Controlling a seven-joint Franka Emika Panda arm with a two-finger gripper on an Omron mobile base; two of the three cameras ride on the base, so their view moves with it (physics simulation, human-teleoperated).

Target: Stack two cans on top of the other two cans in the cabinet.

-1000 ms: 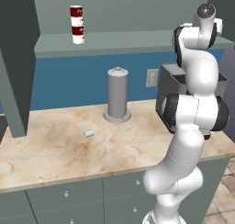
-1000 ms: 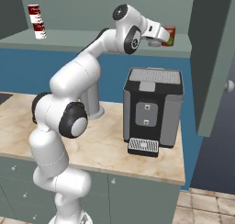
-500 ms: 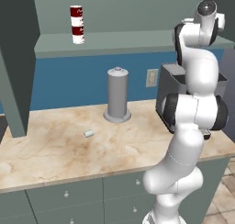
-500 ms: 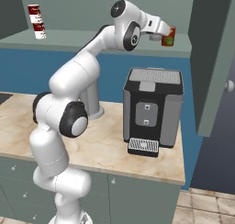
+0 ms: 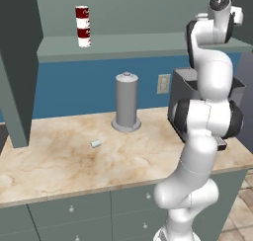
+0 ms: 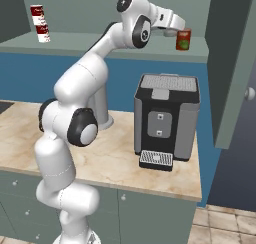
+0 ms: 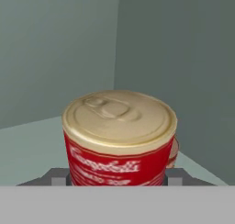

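In the left base view, two red-and-white banded soup cans (image 5: pixel 82 26) stand one on the other at the left of the grey-green cabinet shelf (image 5: pixel 148 43), so one pairing looks finished. Over the last second the white arm's upper part has risen a little.

In the right base view, the claw (image 6: pixel 181 34) has moved above the orange-red can with a green patch (image 6: pixel 183 39), which still stands on the shelf's right end, near the dark side panel (image 6: pixel 230 63). The can is upright, its long axis vertical, top facing up. It sits above the black-and-grey coffee machine (image 6: pixel 166 115) on the table (image 6: pixel 120 163).

In the hand view, the can's pale lid (image 7: pixel 119 115) faces the camera, with a squatter red can's pinkish rim (image 7: pixel 173 150) peeking out just behind and below. The light grey finger tips (image 7: pixel 59 176) flank the can, not yet gripping it, jaws partly closed. Judging from this, the second stacking is close, though whether the cans touch cannot be told.
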